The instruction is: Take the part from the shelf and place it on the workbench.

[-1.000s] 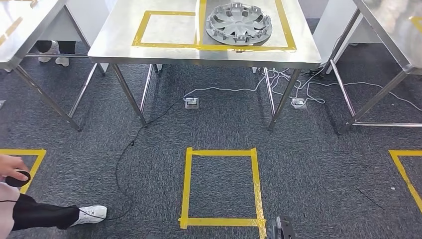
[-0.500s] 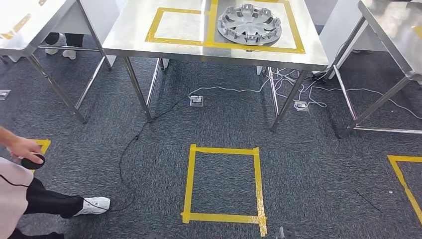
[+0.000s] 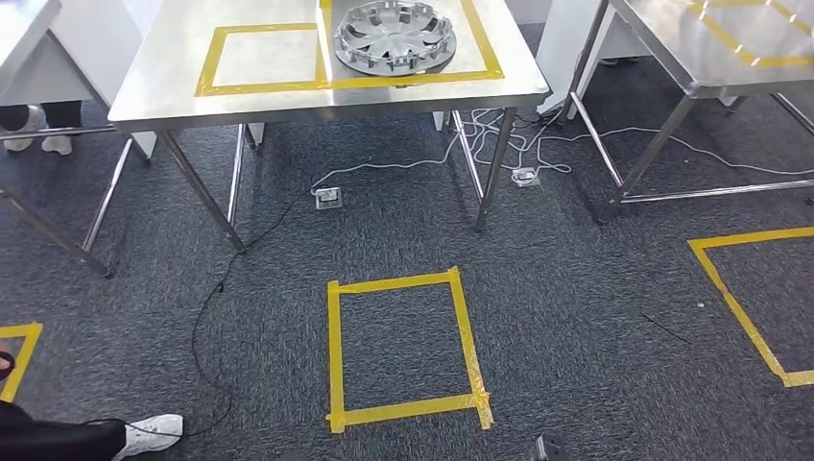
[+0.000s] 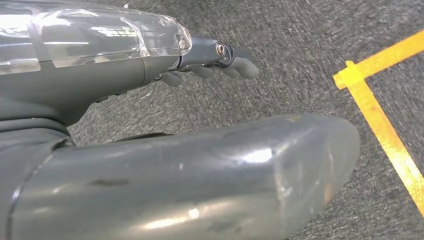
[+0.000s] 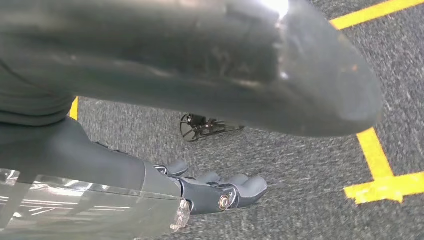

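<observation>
we hang both arms at our sides, left hand and right hand empty with fingers loosely apart over the carpet, since the part, a hubcap, lies flat inside the taped yellow outline on the steel table ahead.

Bench is standing ahead w/ hubcap sitting on its right half, inside tape; left tape box on top is lying bare. Bench legs and cables are crowding the floor under and behind it. A second table is flanking on the right, w/ a gap of carpet between the two. A person's shoe and cord are lying at my lower left. My left hand and right hand are hanging over open carpet, fingers holding nothing.
</observation>
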`<state>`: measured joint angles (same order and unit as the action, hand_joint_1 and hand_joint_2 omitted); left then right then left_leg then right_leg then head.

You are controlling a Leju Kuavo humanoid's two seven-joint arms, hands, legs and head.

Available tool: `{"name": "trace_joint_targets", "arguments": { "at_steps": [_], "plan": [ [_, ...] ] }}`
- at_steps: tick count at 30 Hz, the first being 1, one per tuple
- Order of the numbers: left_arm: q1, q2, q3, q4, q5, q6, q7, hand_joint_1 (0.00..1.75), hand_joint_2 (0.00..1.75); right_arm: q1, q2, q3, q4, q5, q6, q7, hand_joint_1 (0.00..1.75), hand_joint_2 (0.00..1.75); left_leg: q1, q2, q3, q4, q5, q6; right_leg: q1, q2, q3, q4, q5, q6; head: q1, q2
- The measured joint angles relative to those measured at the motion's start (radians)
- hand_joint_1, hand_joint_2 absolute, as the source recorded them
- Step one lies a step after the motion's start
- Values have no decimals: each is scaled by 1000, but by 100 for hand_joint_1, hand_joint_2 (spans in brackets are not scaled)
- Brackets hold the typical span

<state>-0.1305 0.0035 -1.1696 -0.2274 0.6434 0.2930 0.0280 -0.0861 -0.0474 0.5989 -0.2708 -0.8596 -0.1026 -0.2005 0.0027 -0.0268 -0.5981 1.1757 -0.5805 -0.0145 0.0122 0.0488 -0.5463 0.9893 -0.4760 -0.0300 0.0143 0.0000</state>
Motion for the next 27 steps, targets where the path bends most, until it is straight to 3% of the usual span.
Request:
{"name": "trace_joint_targets", "arguments": {
  "at_steps": [2,3,4,6,8,10,12,13,14,16,18,19,21,23,25,27],
  "plan": [
    [-1,1,0,0,-3,0,0,0,0,-3,1,0,1,-4,0,1,0,0,5,-56,59,-114,40,7,1,21,-9,13,-1,6,-6,0],
    [0,2,0,0,-4,0,0,0,0,-5,2,0,2,-6,-1,1,0,0,6,-76,73,-143,44,10,-1,32,-16,18,0,12,-8,0],
    [0,2,0,0,-4,0,0,0,0,-6,3,0,2,-8,-1,2,0,0,6,-79,76,-151,41,13,-2,46,-22,20,3,20,-9,0],
    [0,3,0,0,-4,0,0,0,0,-5,3,0,3,-10,-2,2,0,0,7,-50,76,-158,47,21,-5,65,-33,23,8,33,-11,0],
    [-1,3,0,-1,-5,0,1,0,0,-3,4,1,5,-11,-3,2,0,0,12,-15,76,-164,53,29,-3,31,-55,63,-21,45,-4,0],
    [2,2,0,0,-5,0,1,0,0,-6,5,2,6,-11,-3,2,0,0,13,22,73,-165,55,32,-7,-22,-104,178,-90,58,9,0],
    [4,4,0,0,-4,0,2,0,0,-5,5,2,6,-11,-3,4,0,0,13,58,70,-165,55,32,-17,-42,-146,287,-135,70,18,0],
    [3,4,0,0,-4,0,2,0,0,-3,5,2,7,-12,-3,5,0,0,13,72,69,-165,55,31,-21,-46,-144,296,-130,73,21,0],
    [2,4,0,0,-4,0,2,0,0,-1,5,2,7,-13,-3,6,0,0,13,85,69,-165,54,30,-24,-51,-124,265,-108,75,24,0],
    [0,3,0,-1,-4,0,2,0,0,1,4,2,9,-16,-4,7,0,0,13,105,71,-165,52,24,-25,-81,-47,127,-47,72,30,0],
    [-2,3,0,-1,-4,0,2,0,0,-1,3,2,10,-18,-4,8,0,0,10,121,73,-164,51,14,-17,-113,4,27,-21,58,33,0],
    [-3,3,0,-1,-4,0,2,0,0,-2,3,2,10,-18,-4,8,0,0,9,129,74,-164,51,8,-13,-118,7,14,-24,50,33,0],
    [-4,3,0,-1,-1,0,0,0,0,-1,3,2,11,-19,-5,8,0,0,10,137,77,-166,49,-5,-11,-101,4,9,-20,33,32,0],
    [-6,2,0,-1,2,0,-2,0,0,0,5,2,13,-20,-6,9,0,0,13,84,68,-139,22,-15,-15,-84,6,-1,-12,17,27,0],
    [-3,3,0,-1,2,-1,-2,0,0,-3,6,2,14,-20,-7,10,0,0,14,21,23,-33,-42,-16,-15,-64,6,-6,-6,7,14,0],
    [3,4,0,0,3,-2,0,0,0,-5,8,2,15,-20,-7,13,0,0,14,16,-34,87,-88,-14,-10,-38,3,-4,-4,2,4,0]
  ]
}}
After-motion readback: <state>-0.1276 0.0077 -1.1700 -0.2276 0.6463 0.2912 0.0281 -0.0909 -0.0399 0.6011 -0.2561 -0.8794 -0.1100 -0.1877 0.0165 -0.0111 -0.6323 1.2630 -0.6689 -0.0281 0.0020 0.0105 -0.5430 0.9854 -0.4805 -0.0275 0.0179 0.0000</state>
